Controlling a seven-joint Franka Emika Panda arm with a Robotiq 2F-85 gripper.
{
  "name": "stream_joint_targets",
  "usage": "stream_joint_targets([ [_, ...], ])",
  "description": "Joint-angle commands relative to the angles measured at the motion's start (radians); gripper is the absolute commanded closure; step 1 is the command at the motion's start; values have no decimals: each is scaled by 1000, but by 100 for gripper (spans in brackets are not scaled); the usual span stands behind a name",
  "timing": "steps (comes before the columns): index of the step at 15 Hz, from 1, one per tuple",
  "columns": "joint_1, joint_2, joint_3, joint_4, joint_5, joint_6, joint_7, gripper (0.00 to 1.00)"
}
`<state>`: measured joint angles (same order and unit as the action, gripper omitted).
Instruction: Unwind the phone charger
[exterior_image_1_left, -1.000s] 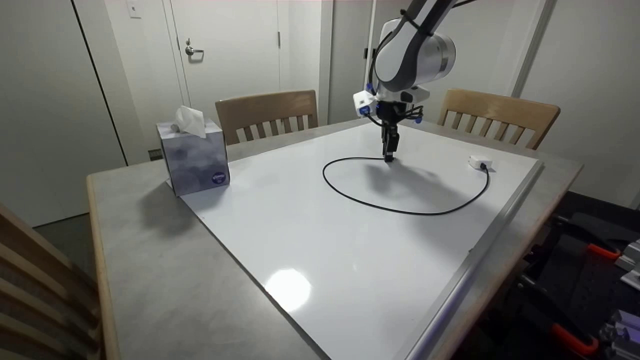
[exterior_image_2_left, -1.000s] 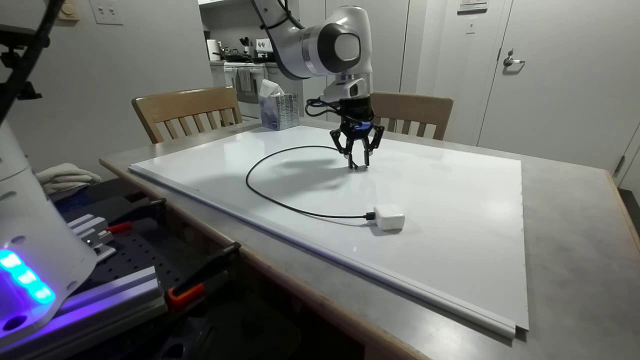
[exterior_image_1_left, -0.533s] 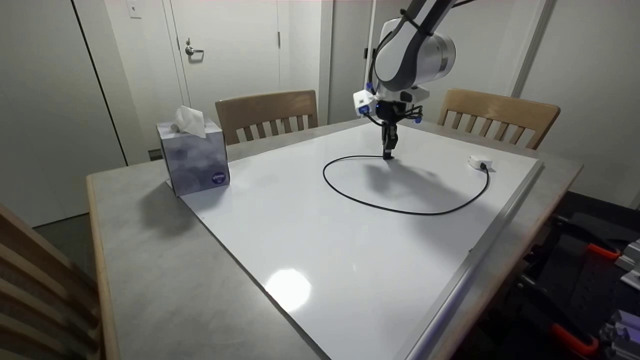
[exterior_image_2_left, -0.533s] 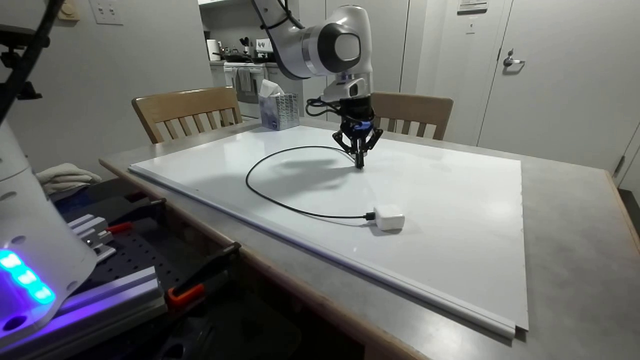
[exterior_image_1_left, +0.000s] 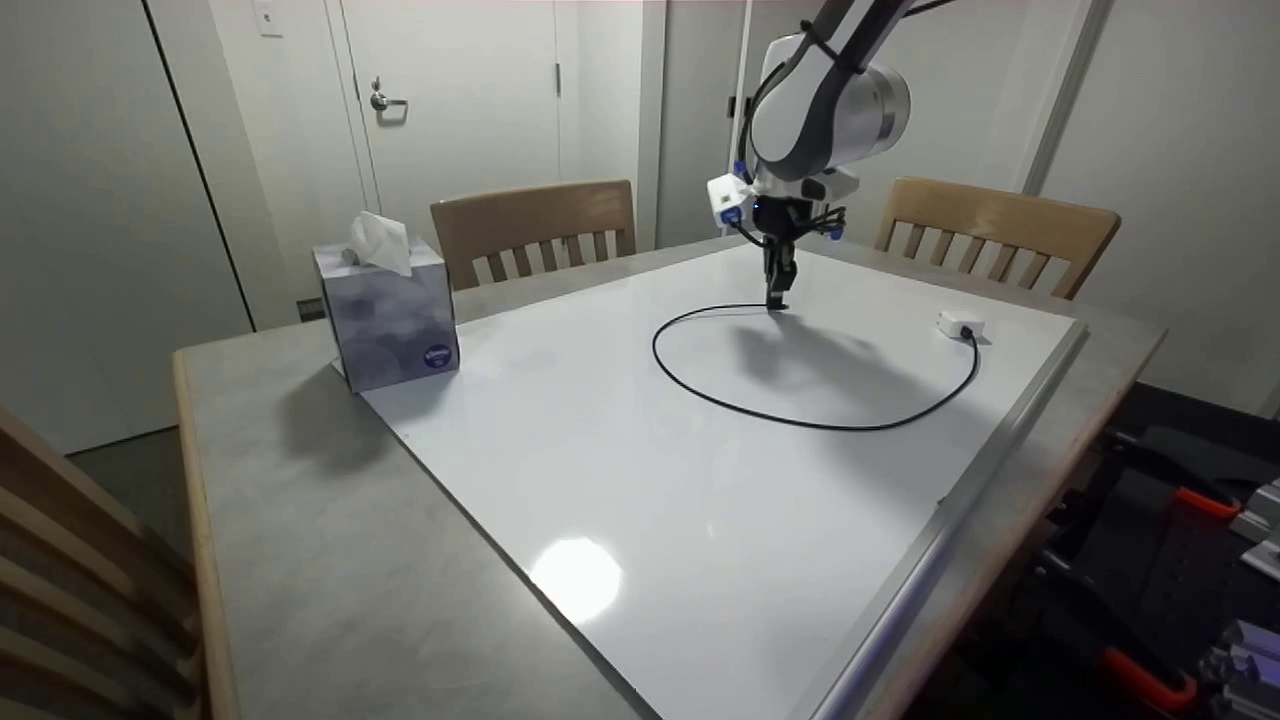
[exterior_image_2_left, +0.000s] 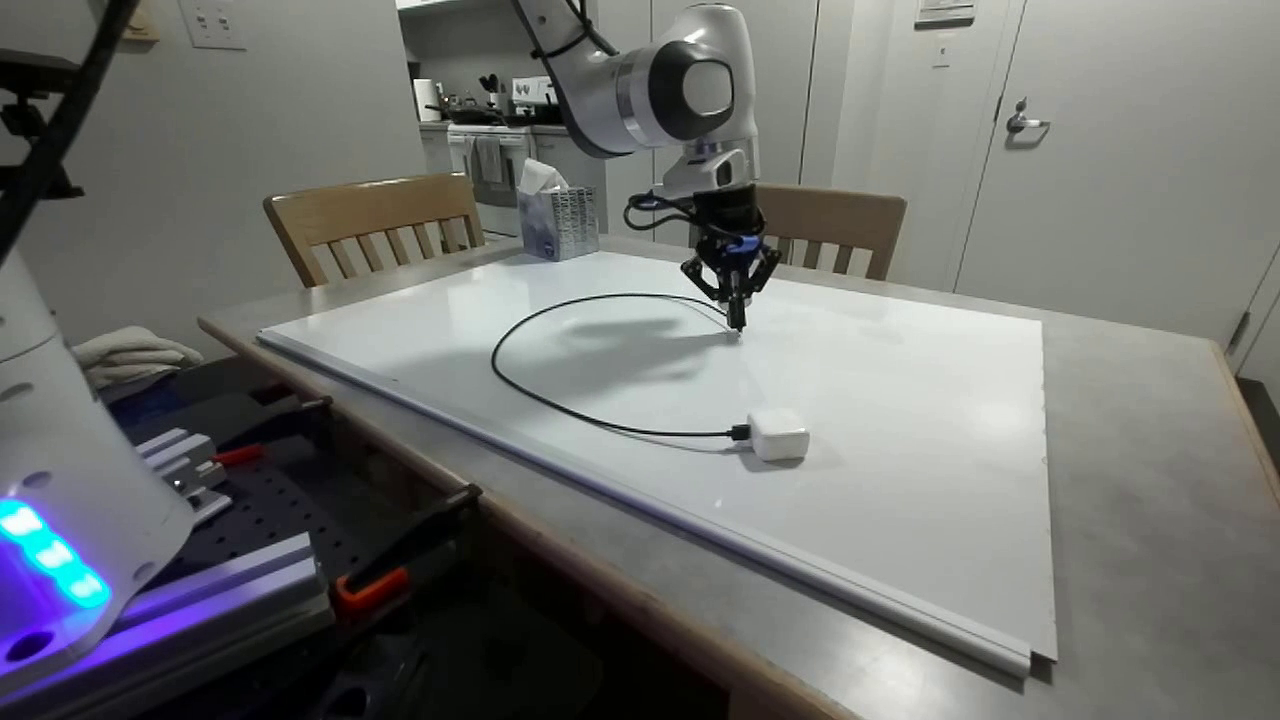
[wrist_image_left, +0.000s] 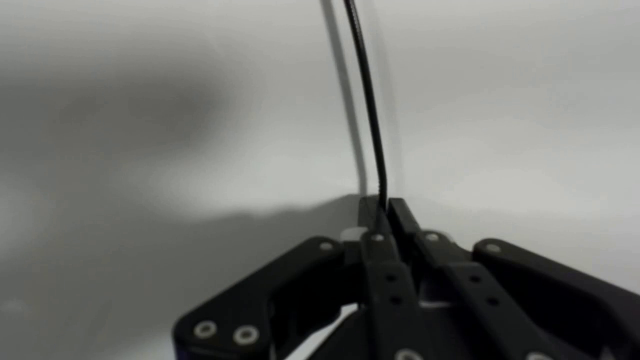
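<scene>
The phone charger's thin black cable (exterior_image_1_left: 860, 428) lies in one wide open curve on the white board in both exterior views (exterior_image_2_left: 640, 433). Its whitish plug (exterior_image_1_left: 960, 323) rests on the board and also shows in an exterior view (exterior_image_2_left: 779, 436). My gripper (exterior_image_1_left: 776, 303) points down just above the board at the cable's far end (exterior_image_2_left: 736, 322). In the wrist view the fingertips (wrist_image_left: 384, 207) are closed together on the cable (wrist_image_left: 372, 110), which runs up and away from them. The small dark connector is hidden at the fingers.
The white board (exterior_image_1_left: 640, 540) lies on a grey table (exterior_image_2_left: 1150, 480) and has a raised rail (exterior_image_2_left: 700, 525) along one edge. A tissue box (exterior_image_1_left: 390, 315) stands at a board corner. Wooden chairs (exterior_image_1_left: 535, 215) stand round the table. Black clamps with orange parts (exterior_image_2_left: 370, 590) sit near the robot base.
My gripper was open around the cable end and closed on it. It then moved away from the tissue box side and slightly up, pulling the cable end along. The plug stayed still.
</scene>
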<state>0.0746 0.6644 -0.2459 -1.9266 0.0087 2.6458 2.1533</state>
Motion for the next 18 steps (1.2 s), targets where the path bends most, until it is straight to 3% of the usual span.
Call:
stream_joint_targets([
  [1,-12,14,-16,42,19,-47,5,98],
  [2,-1,2,-10,21,7,-15,-9,93],
  [7,-5,8,-19,33,-8,-16,-12,98],
  [14,-1,80,-10,152,-91,204,-213,98],
  [16,-13,112,8,204,-78,243,-310,98],
  [17,24,67,-28,139,-44,205,-258,93],
  [18,23,81,-26,160,-42,219,-289,93],
])
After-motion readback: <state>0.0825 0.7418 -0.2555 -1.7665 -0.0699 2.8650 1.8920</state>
